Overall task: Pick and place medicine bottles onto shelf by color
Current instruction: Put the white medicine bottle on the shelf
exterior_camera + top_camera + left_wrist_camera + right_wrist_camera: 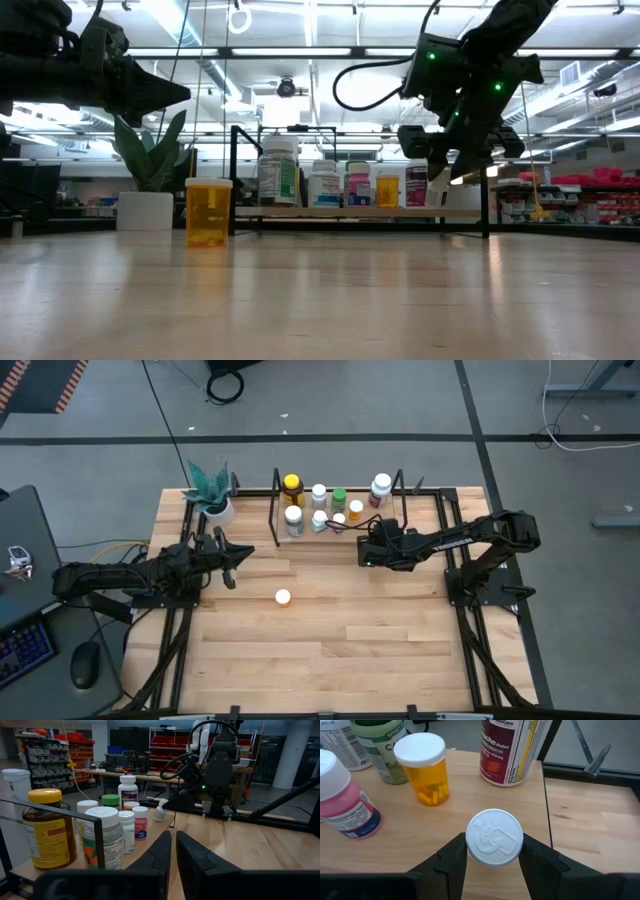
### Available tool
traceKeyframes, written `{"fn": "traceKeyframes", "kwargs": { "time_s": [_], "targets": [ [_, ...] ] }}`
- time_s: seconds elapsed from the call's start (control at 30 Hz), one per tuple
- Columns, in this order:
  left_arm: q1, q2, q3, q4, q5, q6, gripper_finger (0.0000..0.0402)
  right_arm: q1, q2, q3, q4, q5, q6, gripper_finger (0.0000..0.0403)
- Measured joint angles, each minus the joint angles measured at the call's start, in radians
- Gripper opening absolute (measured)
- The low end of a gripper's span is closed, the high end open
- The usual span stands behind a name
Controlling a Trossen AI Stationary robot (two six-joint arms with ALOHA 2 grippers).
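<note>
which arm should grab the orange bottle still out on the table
Left. The left gripper hangs free near the orange bottle, while the right gripper is shut on a white-capped bottle over the shelf.

White bottle (pixel 512 751) label: "Care", "Relief", "500 mg".

Pale glossy wood table (pixel 330 640); translucent orange plastic bottle (pixel 425 770) (smooth white cap), black metal shelf (pixel 360 215).

White embossed cap (pixel 494 837) between black fingers (pixel 453 857), white-capped orange vial (pixel 424 768) of yellow pills, pink bottle (pixel 344 802), yellow-capped amber bottle (pixel 48 828), pale wooden shelf (pixel 420 827).
</note>
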Motion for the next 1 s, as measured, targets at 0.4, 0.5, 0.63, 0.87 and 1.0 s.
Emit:
{"fn": "traceKeyframes", "kwargs": {
  "time_s": [0.4,0.5,0.63,0.87,1.0],
  "targets": [
    [0.000,0.000,0.000,0.000,0.000,0.000,0.0030,-0.003,0.002,0.066,-0.079,-0.075,-0.052,0.0170],
    [0.000,0.000,0.000,0.000,0.000,0.000,0.0028,-0.003,0.002,0.067,-0.098,-0.074,-0.037,0.0170],
    [0.000,0.000,0.000,0.000,0.000,0.000,0.0034,-0.004,0.002,0.067,-0.105,-0.071,-0.035,0.0170],
    [0.000,0.000,0.000,0.000,0.000,0.000,0.0040,-0.008,0.002,0.067,-0.108,-0.075,-0.035,0.0192],
    [0.000,0.000,0.000,0.000,0.000,0.000,0.0037,-0.009,0.002,0.067,-0.109,-0.076,-0.035,0.0211]
  ]
}}
